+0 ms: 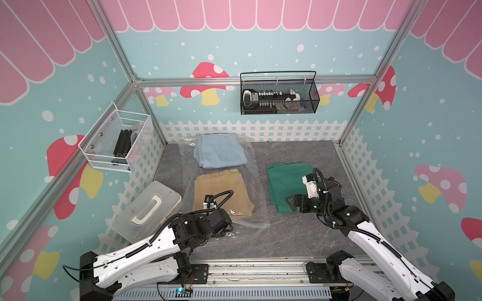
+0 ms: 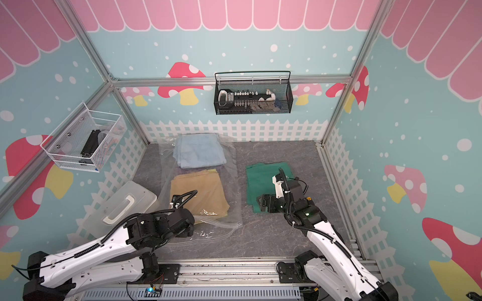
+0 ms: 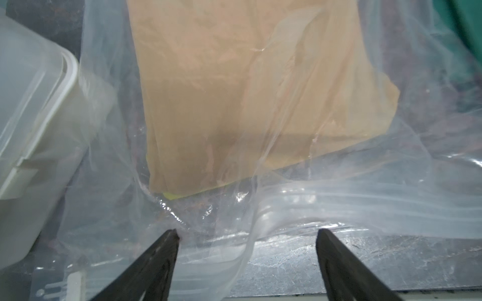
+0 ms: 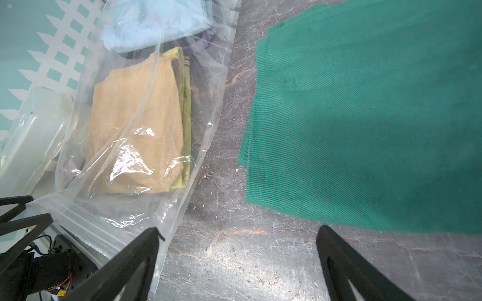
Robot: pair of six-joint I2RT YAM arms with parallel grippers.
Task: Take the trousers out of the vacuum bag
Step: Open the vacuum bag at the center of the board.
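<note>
Green trousers (image 1: pixel 287 179) are already out, laid flat toward the counter's right edge. Tan trousers (image 1: pixel 219 190), w/ a yellow pair (image 4: pixel 186 104) under them, and a light blue pair (image 1: pixel 219 151) are seen inside the vacuum bag (image 1: pixel 254 187), which runs from the rear edge toward the front, left of ctr. The left tool (image 3: pixel 247 231) is spread wide at the bag's mouth, zip strip (image 3: pixel 365 206) btwn the jaws, nothing pinched. The right tool (image 4: pixel 240 228), also wide & empty, is held over the green pair's front corner. Only the upper lip should be pinched & lifted, so the tan pair can be reached w/o dragging the bag.
</note>
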